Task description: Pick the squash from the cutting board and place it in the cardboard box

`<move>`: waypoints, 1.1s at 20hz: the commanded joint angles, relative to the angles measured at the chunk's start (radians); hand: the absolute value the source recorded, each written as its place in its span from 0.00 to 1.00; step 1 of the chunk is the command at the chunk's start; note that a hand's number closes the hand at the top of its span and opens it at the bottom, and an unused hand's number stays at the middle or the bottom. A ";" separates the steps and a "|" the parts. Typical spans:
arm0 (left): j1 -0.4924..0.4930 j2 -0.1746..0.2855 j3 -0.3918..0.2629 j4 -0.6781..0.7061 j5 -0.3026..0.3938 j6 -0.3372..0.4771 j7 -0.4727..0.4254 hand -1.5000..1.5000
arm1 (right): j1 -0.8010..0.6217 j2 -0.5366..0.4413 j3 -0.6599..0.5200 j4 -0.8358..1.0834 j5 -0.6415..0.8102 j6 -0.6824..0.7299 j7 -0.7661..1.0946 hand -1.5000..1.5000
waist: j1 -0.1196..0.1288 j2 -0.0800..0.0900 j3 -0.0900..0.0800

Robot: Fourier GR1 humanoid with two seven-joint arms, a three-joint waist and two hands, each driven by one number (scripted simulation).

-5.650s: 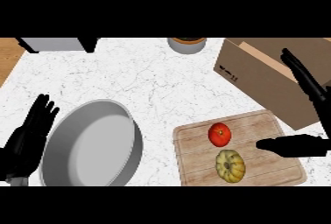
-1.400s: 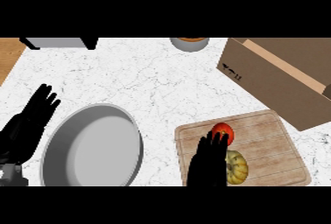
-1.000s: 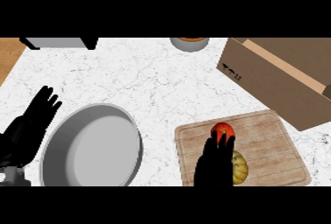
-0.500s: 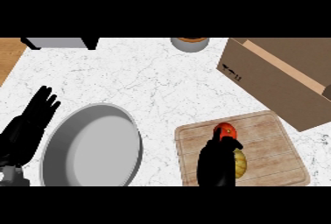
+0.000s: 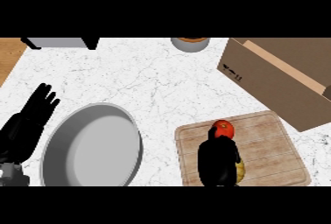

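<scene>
A wooden cutting board (image 5: 262,131) lies on the white marble counter at the lower right. On it, my right hand (image 5: 218,161) covers the yellow-green squash (image 5: 241,171), fingers curled round it; only a sliver shows at the hand's right edge. A red tomato (image 5: 224,128) sits on the board just beyond the fingertips. The open cardboard box (image 5: 278,81) stands at the upper right, its near corner close to the board. At the left edge, beside the bowl, my left hand (image 5: 27,127) rests open, fingers up.
A large grey bowl (image 5: 90,151) fills the lower left between the two hands. A small grey pot (image 5: 191,43) stands at the counter's far edge, and a grey appliance (image 5: 61,42) at the far left. The counter's wooden end (image 5: 8,57) shows at the upper left.
My right hand has slid onto the board from the right, settled over the squash and curled in, hiding most of it. The tomato, box and left hand have hardly moved.
</scene>
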 commanded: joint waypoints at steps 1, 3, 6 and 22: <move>-0.028 0.000 0.002 -0.012 0.012 0.003 0.025 0.50 | -0.030 0.079 -0.160 0.048 -0.149 -0.135 -0.118 1.00 | 0.007 0.014 0.006; -0.001 -0.025 -0.024 0.002 -0.013 0.001 -0.020 0.50 | -0.064 0.127 -0.284 0.045 -0.261 -0.193 -0.201 1.00 | 0.016 0.026 0.008; -0.038 0.009 0.005 0.001 0.003 0.001 0.021 0.50 | -0.110 0.121 -0.427 0.113 -0.384 -0.258 -0.327 1.00 | 0.016 0.022 0.007; 0.009 -0.023 0.007 -0.002 -0.029 -0.003 0.006 0.50 | -0.434 0.098 -0.581 0.033 -0.388 -0.391 -0.383 1.00 | -0.006 0.000 0.003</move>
